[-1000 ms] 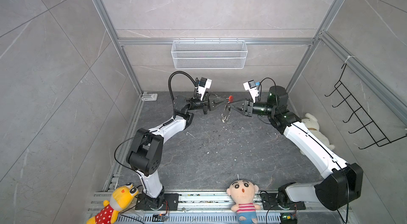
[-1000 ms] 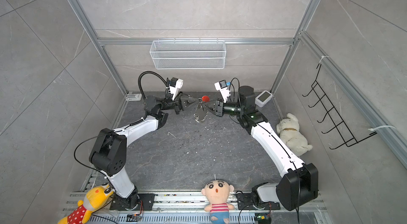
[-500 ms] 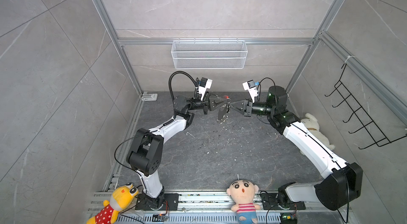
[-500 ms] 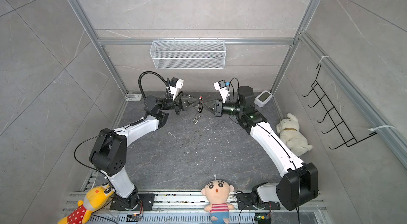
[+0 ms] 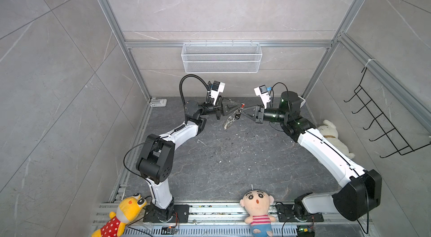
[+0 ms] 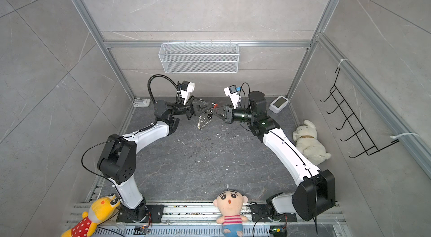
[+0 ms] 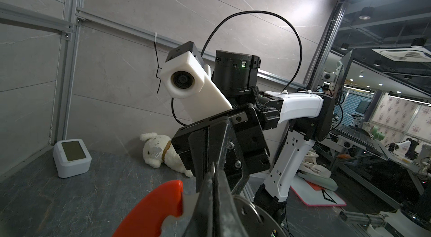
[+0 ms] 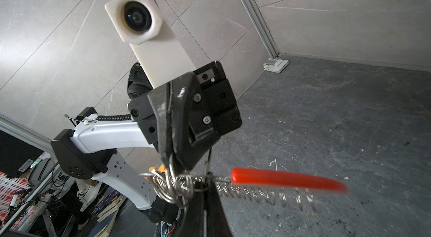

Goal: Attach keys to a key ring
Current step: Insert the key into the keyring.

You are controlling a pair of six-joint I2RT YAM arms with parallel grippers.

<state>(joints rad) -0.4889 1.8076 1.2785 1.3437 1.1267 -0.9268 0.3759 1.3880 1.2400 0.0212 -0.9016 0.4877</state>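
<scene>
Key ring point(image 8: 286, 182), suspended above the dark stone-patterned table point(image 5: 233, 165) between the arms: a smooth red curved strip and a grey band fringed with thin silver rings. Judged light, floppy and slippery, best pinched at the band; left gripper point(image 8: 175, 156) and right gripper point(image 7: 213, 170) each clamp it, jaws closed.

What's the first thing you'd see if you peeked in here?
At the back of the dark table the left hand and right hand meet, both shut on the key ring, its red strip and silver rings dangling between them. A yellow plush and a round-faced doll sit at the front edge; a white plush dog lies by the right arm.
</scene>
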